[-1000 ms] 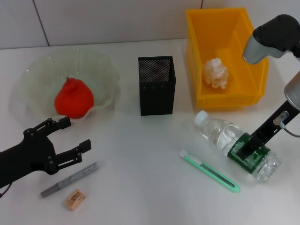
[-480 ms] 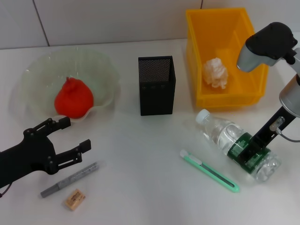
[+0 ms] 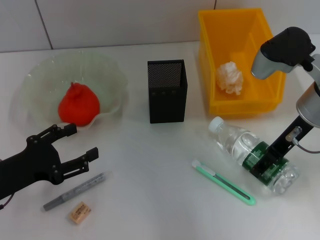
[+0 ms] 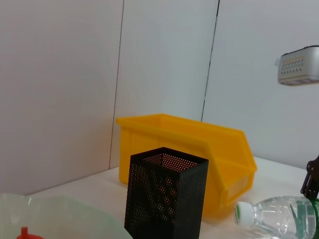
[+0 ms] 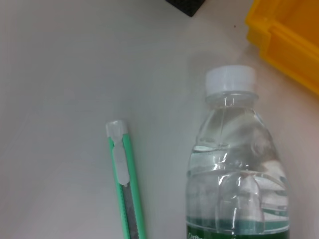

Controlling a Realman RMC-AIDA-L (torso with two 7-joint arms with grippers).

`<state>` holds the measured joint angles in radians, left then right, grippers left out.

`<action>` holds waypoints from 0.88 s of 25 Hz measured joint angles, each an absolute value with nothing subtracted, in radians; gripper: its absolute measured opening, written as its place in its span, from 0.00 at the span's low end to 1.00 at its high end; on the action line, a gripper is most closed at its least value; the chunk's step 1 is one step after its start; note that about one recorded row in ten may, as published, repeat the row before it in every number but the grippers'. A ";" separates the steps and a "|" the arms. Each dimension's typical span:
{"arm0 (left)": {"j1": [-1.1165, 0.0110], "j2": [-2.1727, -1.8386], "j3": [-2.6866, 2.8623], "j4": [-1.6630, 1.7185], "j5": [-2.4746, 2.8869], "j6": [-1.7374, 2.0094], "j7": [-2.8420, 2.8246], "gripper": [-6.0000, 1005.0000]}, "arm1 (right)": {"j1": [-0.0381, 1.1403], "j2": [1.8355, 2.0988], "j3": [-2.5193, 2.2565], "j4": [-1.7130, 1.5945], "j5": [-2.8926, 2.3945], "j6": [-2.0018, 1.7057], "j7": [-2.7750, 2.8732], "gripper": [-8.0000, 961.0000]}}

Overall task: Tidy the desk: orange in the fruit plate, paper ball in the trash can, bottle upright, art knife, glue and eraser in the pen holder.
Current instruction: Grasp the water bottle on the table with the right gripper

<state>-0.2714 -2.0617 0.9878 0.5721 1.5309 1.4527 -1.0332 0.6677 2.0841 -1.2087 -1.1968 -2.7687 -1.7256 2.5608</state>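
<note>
The orange (image 3: 78,105) lies in the glass fruit plate (image 3: 35,75). A white paper ball (image 3: 229,77) sits inside the yellow trash can (image 3: 243,106). The clear bottle (image 3: 235,142) lies on its side, and my right gripper (image 3: 266,161) is down on its green label; the bottle (image 5: 234,164) shows large in the right wrist view. The green art knife (image 3: 223,182) lies just in front of the bottle. A grey glue stick (image 3: 75,191) and a tan eraser (image 3: 80,212) lie at front left, close beside my open left gripper (image 3: 79,144). The black mesh pen holder (image 3: 167,91) stands mid-table.
The pen holder (image 4: 166,199), the yellow trash can (image 4: 199,144) and the lying bottle (image 4: 279,216) show in the left wrist view, in front of a white wall. The art knife (image 5: 124,184) lies on bare white table beside the bottle.
The right arm's upper part has swung slightly left while its gripper stays on the bottle's label. The left arm has barely shifted. No object has moved.
</note>
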 joint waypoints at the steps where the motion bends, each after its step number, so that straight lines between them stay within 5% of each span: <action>1: -0.271 -2.062 0.988 0.572 1.531 1.453 -1.033 0.86 | 0.668 2.084 -1.209 -1.196 -2.769 -1.725 2.561 0.86; 22: -0.276 -2.062 0.988 0.572 1.531 1.453 -1.035 0.86 | 0.675 2.085 -1.249 -1.143 -2.770 -1.699 2.570 0.86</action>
